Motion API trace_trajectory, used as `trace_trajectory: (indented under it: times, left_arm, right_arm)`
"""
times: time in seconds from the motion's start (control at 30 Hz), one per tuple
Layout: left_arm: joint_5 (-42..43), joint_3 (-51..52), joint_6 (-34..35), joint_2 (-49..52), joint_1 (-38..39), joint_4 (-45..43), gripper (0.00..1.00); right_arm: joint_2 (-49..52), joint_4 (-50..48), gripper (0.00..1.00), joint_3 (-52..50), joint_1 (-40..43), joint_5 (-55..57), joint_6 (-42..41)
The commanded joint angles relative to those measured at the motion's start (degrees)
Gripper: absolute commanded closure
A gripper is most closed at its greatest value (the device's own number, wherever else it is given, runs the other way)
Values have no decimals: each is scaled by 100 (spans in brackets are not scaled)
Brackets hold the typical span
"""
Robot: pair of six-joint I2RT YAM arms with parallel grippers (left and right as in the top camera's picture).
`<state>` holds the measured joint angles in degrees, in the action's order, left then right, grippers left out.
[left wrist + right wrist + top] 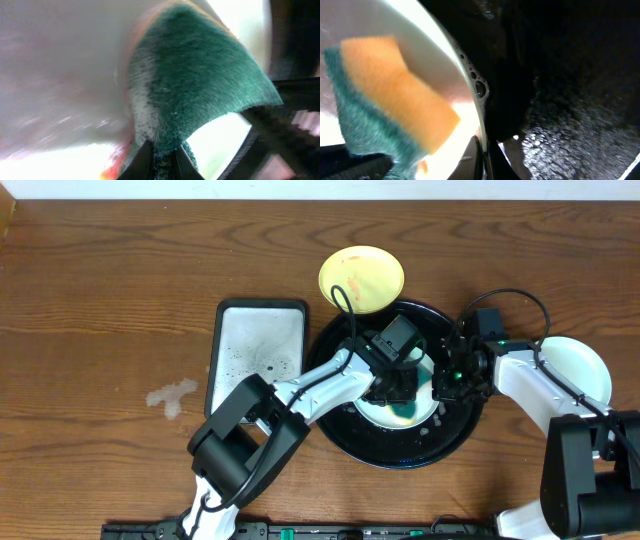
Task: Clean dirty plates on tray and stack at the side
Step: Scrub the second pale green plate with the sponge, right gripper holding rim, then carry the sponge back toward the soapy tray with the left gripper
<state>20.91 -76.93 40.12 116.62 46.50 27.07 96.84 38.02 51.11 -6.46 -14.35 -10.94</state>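
A pale mint plate (380, 414) lies in the black tray (400, 452). My left gripper (400, 392) is shut on a green-and-orange sponge (200, 95) pressed against the plate's inside (60, 75); a red smear shows by the jaws. My right gripper (452, 376) is shut on the plate's right rim (470, 75), and the sponge (390, 110) shows in its view. A yellow plate (361, 277) with orange smears sits behind the tray. A second pale plate (580, 368) lies at the right, outside the tray.
A grey rectangular sponge tray (256, 352) with dark specks lies left of the black tray. A pale wet stain (172, 393) marks the wooden table at the left. The black tray's floor is wet (580, 115).
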Motion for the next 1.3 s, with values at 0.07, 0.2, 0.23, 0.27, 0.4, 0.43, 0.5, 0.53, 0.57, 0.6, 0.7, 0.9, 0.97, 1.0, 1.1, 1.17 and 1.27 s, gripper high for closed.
trace_trajectory:
  times: [0.07, 0.2, 0.23, 0.27, 0.4, 0.43, 0.5, 0.53, 0.57, 0.6, 0.7, 0.9, 0.97, 1.0, 1.1, 1.17, 1.27]
  left_arm:
    - [-2599, 278, -44, 20, -308, 1073, 93]
    - [-3654, 177, -52, -291, -374, 1373, 93]
    - [-3766, 138, -96, -420, -374, 1386, 92]
    - [-3775, 94, -146, -522, -374, 1386, 93]
    - [-3528, -103, -157, -1084, -367, 1386, 93]
    - [-3353, -136, -157, -1353, -369, 1381, 92]
    - [-3340, -131, -168, -1718, -369, 1451, 93]
    - [-3338, -131, -229, -1869, -374, 1519, 93]
    - [-3340, -131, -278, -2009, -396, 1620, 93]
    - [-3340, -131, -372, -2153, -433, 1759, 93]
    - [-3447, -131, -474, -2450, -649, 2312, 93]
    - [-2715, 46, -905, -2518, -1510, 2673, 93]
    - [-1851, 85, -1578, -2492, -1591, 2284, 93]
    - [-1322, 85, -1814, -2468, -1565, 2046, 93]
    - [-824, 85, -1910, -2376, -1364, 1644, 92]
    - [-824, 85, -1886, -2253, -1180, 1471, 93]
    - [-780, 85, -1779, -1926, -881, 1207, 93]
  right_arm:
    - [13, 50, 99, -35, -7, 251, 208]
    - [13, 46, 99, -35, -7, 251, 208]
    - [13, 35, 99, -35, -7, 251, 210]
    - [13, 31, 99, -35, -7, 251, 208]
    - [13, -11, 99, -33, -7, 254, 205]
    - [13, -42, 99, -35, 2, 254, 205]
    - [13, -136, 99, -35, 11, 258, 205]
    - [13, -197, 99, -35, 15, 256, 203]
    - [13, -254, 99, -35, 17, 254, 203]
    - [13, -297, 99, -35, 15, 249, 201]
    - [13, -382, 99, -35, 13, 203, 203]
    - [13, -400, 99, -33, 15, 186, 219]
    - [13, -428, 99, -33, -2, 107, 715]
    - [13, -431, 99, -33, -37, 46, 1248]
    - [13, -546, 99, -33, -164, 9, 1631]
    - [13, -651, 99, -33, -269, 13, 1633]
    - [13, -627, 99, -33, -435, 57, 1620]
